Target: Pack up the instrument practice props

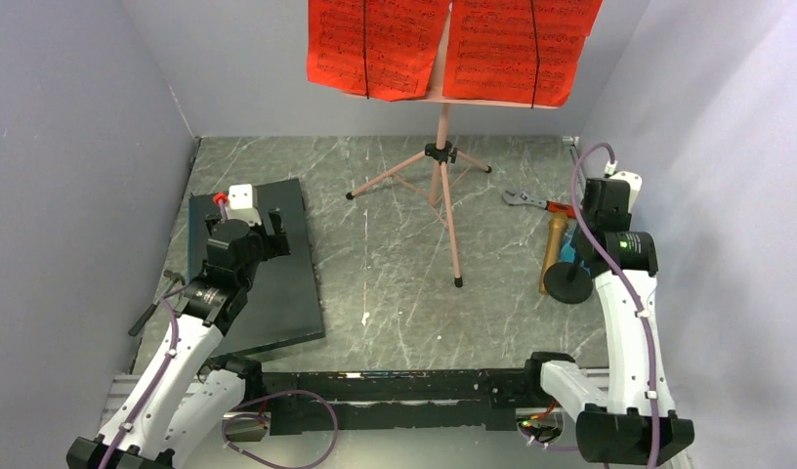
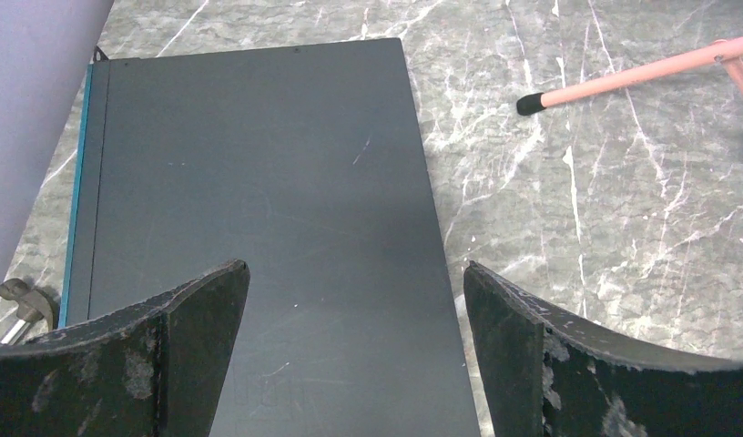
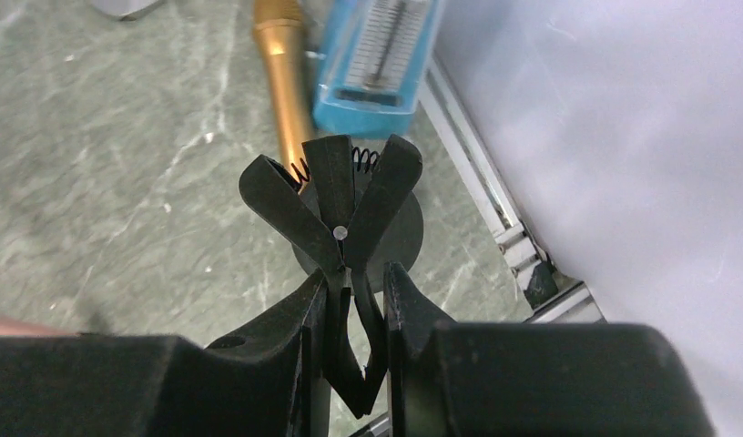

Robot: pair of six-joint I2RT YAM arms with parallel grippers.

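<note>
Your left gripper [image 2: 354,273] hangs over the dark flat slab [image 2: 259,164] with its jaws spread wide, gripping nothing; your right gripper [image 3: 354,291] has its jaws pinched on the black spring clip [image 3: 336,200] of the microphone stand with the black round base [image 3: 406,238]; beyond them the gold microphone [image 3: 281,73] lies flat beside the small blue metronome [image 3: 381,55], near the right wall; farthest back, the pink music stand [image 1: 443,186] stands upright, red sheet-music pages [image 1: 453,44] on its desk.

Slab [image 1: 287,283] left; music stand [image 1: 441,156] centre-rear; microphone stand [image 1: 568,284], metronome [image 3: 377,55], wrench [image 1: 529,200] right.
</note>
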